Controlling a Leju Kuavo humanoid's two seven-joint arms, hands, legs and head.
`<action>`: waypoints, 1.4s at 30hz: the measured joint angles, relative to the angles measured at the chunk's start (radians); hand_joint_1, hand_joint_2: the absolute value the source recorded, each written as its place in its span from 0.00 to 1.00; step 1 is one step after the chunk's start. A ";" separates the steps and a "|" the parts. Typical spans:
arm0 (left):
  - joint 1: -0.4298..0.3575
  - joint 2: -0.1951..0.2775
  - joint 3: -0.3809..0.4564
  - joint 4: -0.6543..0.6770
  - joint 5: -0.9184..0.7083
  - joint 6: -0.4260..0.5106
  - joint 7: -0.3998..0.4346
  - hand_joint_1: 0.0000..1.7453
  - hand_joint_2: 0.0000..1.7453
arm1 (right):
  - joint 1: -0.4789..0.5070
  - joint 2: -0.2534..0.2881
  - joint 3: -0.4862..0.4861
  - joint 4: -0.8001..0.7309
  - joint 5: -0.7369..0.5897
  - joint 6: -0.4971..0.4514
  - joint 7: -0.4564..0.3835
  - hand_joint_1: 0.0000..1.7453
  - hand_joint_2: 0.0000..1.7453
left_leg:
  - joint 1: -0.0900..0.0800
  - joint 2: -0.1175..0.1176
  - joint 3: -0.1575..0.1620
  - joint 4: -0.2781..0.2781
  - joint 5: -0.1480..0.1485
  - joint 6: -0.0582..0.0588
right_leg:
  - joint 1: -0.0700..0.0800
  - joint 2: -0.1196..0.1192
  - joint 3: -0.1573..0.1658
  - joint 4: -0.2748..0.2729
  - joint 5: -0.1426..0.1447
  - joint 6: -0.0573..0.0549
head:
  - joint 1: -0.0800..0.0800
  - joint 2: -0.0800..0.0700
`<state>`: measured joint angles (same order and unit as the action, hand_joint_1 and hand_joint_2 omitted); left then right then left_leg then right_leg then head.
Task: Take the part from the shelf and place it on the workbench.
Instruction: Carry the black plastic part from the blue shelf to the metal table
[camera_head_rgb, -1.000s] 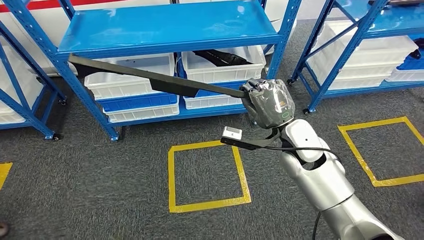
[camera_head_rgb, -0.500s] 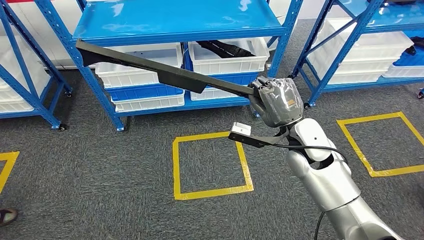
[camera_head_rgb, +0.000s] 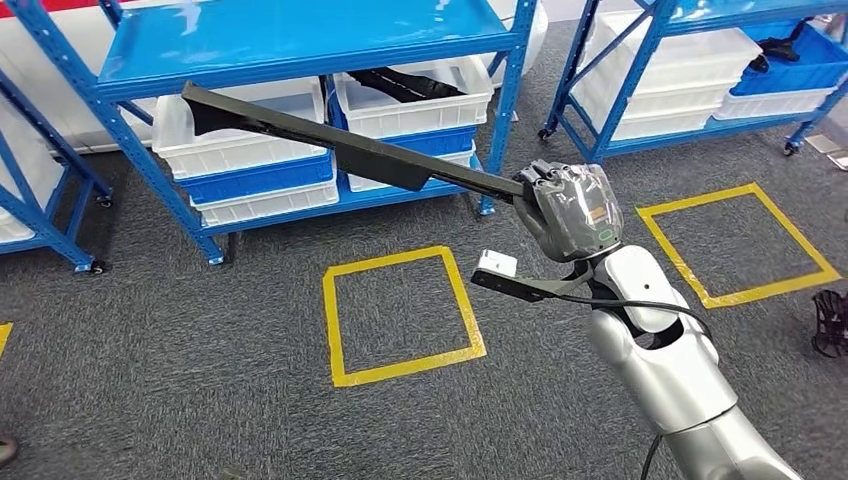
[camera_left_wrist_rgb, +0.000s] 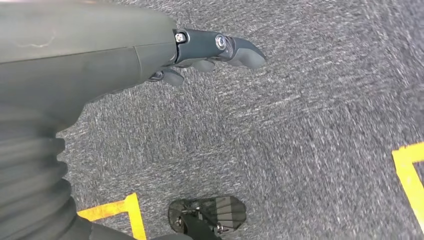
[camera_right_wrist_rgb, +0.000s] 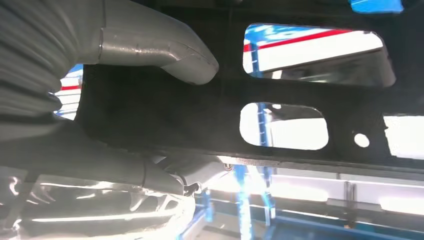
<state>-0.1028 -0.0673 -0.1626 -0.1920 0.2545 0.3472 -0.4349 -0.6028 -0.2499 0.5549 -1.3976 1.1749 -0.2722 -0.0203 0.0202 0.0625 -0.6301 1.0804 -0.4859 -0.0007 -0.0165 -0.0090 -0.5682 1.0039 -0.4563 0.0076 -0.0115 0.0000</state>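
Head view had your right hand (camera_head_rgb: 570, 208) clenched on one end of the part (camera_head_rgb: 340, 148), a long black bar, and that was the relation to mind. The part ran out from the hand up and to the robot's left, long axis nearly level, its far tip hanging in front of the shelf (camera_head_rgb: 300, 40) and its white bins (camera_head_rgb: 240, 150). So all the length lay to one side of the grip, and any swing of the wrist would have carried that tip wide. It was off the shelf, held in the air over the carpet. No desk showed in the frames, so you could not have judged from here which way the carry had to go.

Right wrist view confirmed it: the thumb (camera_right_wrist_rgb: 165, 52) lay across the part's flat black face, close by its cut-out windows.

Left wrist view showed your left hand (camera_left_wrist_rgb: 210, 50) hanging over the carpet, holding nothing, fingers loosely apart. The right was plainly the working hand.

The count: one part in hand, another dark piece in a bin (camera_head_rgb: 410, 85), two whole yellow floor squares (camera_head_rgb: 400, 315) and the edge of a third, three shelf units.
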 joint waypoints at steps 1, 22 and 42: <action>0.001 0.000 0.000 0.000 -0.001 0.000 0.001 0.00 1.00 | 0.001 0.000 0.000 -0.002 0.000 0.001 0.000 1.00 1.00 | 0.002 -0.025 -0.020 0.051 -0.039 -0.003 | -0.003 0.007 -0.005 -0.001 0.006 -0.010 | -0.001 0.000; 0.004 -0.004 -0.001 0.000 -0.006 0.003 0.010 0.00 1.00 | 0.029 0.000 -0.010 -0.014 0.020 0.004 0.019 1.00 1.00 | 0.010 0.010 0.066 -0.052 -0.001 0.040 | -0.011 0.000 -0.135 0.208 -0.037 0.058 | 0.013 0.000; 0.004 -0.003 -0.001 0.000 -0.008 0.018 0.010 0.00 1.00 | 0.019 0.018 -0.027 -0.019 0.042 0.009 0.022 1.00 1.00 | 0.006 -0.145 0.062 -0.030 -0.017 0.025 | 0.007 0.139 -0.064 0.024 0.041 0.010 | 0.003 0.000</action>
<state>-0.0990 -0.0708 -0.1633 -0.1919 0.2469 0.3650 -0.4253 -0.5839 -0.2316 0.5283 -1.4168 1.2174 -0.2628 0.0021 0.0258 -0.0825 -0.5678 1.0508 -0.5027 0.0243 -0.0096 0.1302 -0.6317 1.0274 -0.4155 0.0172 -0.0088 0.0000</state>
